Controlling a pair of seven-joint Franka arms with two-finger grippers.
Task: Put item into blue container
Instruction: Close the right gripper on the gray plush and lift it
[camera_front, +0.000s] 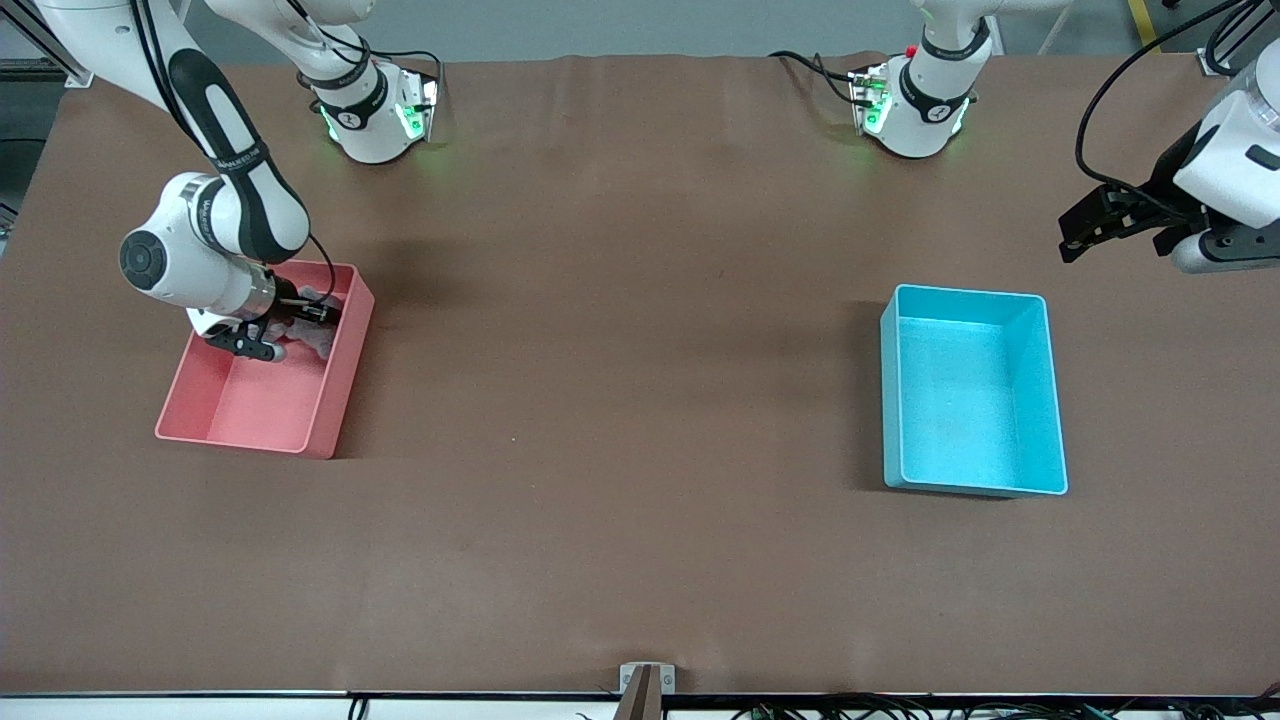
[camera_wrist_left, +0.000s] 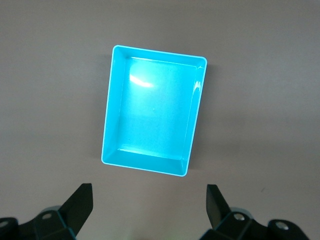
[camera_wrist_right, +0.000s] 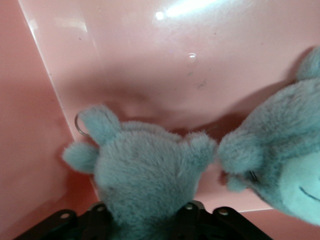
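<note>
We see the blue container (camera_front: 972, 392), a rectangular cyan bin with smooth upright walls and rounded corners, sitting toward the left arm's end of the table with nothing inside. The left gripper (camera_wrist_left: 150, 210) hangs over bare table beside it, jaws spread wide. At the right arm's end, the right gripper (camera_front: 285, 330) reaches down into the pink bin (camera_front: 250, 420), its fingers pressed on either side of a fuzzy grey-blue plush toy (camera_wrist_right: 145, 175); a second plush (camera_wrist_right: 280, 160) lies just beside it.
</note>
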